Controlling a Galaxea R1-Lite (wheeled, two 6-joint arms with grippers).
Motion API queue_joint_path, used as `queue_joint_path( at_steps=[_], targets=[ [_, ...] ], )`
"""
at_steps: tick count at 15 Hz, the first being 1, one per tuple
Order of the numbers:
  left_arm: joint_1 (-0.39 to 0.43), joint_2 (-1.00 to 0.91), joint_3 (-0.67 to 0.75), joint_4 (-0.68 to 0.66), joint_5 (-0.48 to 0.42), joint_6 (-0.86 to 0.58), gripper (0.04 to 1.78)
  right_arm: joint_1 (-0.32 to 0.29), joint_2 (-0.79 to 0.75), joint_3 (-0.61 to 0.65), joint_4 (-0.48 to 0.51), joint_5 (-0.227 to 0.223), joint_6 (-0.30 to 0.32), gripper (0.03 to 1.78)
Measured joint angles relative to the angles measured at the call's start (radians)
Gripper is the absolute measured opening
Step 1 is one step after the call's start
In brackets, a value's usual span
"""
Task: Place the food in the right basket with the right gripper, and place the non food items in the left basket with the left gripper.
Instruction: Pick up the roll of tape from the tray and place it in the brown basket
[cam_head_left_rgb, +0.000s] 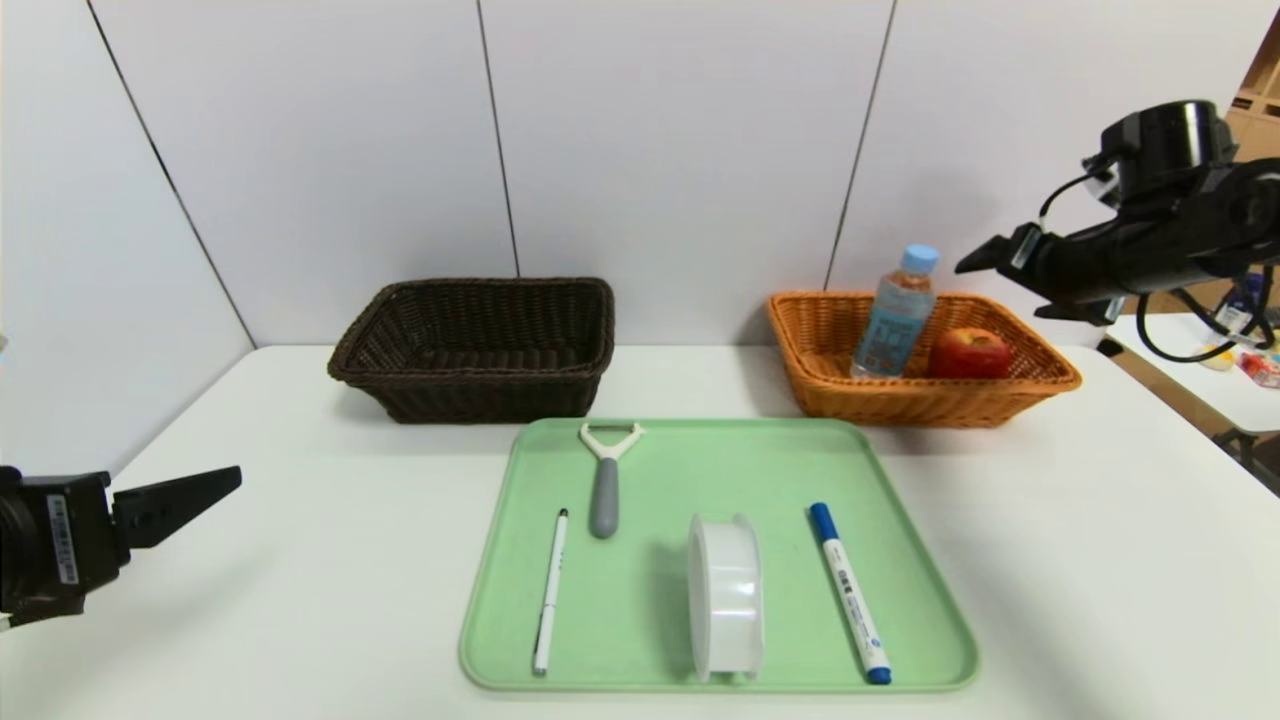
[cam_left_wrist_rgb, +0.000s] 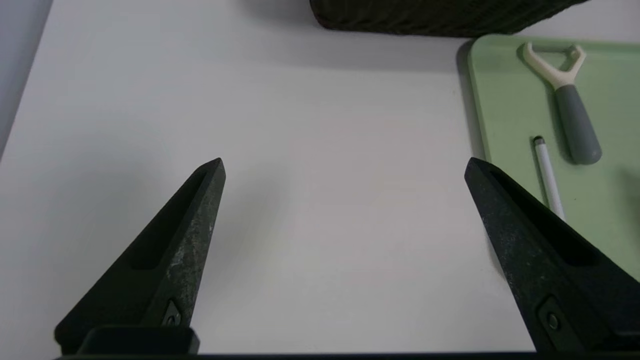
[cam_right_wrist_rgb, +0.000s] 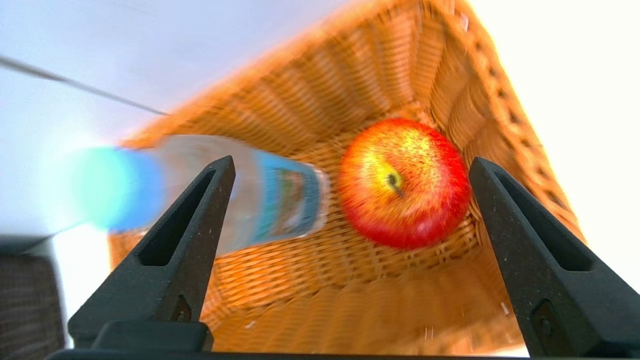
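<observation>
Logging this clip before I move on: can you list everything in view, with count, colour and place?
table: 1, white, under everything
tray: 1, light green, front centre of table
peeler: 1, white head and grey handle, on tray, far left part
pen: 1, white, on tray, left edge
tape roll: 1, white translucent, standing on edge mid-tray
marker: 1, white with blue cap, on tray, right side
dark basket: 1, dark brown, behind tray on the left
orange basket: 1, orange-tan, behind tray on the right
bottle: 1, clear with light-blue cap, in orange basket
apple: 1, red, in orange basket beside bottle
left gripper: fingers open, above table left of tray
right gripper: fingers open, above orange basket
</observation>
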Motion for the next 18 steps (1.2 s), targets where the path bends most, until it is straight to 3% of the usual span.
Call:
queue_joint_path(
  at_steps=[2, 5, 8, 12, 15, 18],
  targets=[
    [-0.044, 0.018, -0.091, 0.037, 0.003, -0.006, 1.69, 0.012, -0.098, 0.003, 0.053, -0.009, -0.041, 1.64],
    [-0.142, 0.079, -0.265, 0.148, 0.014, -0.028, 1.69, 0.035, -0.267, 0.013, 0.218, -0.007, -0.190, 1.66],
    [-0.294, 0.165, -0.469, 0.306, 0.089, -0.072, 1.69, 0.058, -0.427, 0.066, 0.326, 0.035, -0.285, 1.68],
    [-0.533, 0.380, -0.844, 0.551, 0.223, -0.211, 1.69, 0.070, -0.580, 0.201, 0.344, 0.049, -0.310, 1.69],
    [-0.693, 0.598, -1.064, 0.708, 0.283, -0.356, 1.69, 0.117, -0.678, 0.330, 0.338, 0.063, -0.348, 1.69],
    [-0.828, 0.783, -1.252, 0.808, 0.344, -0.460, 1.69, 0.153, -0.727, 0.438, 0.217, 0.121, -0.365, 1.69]
  ],
)
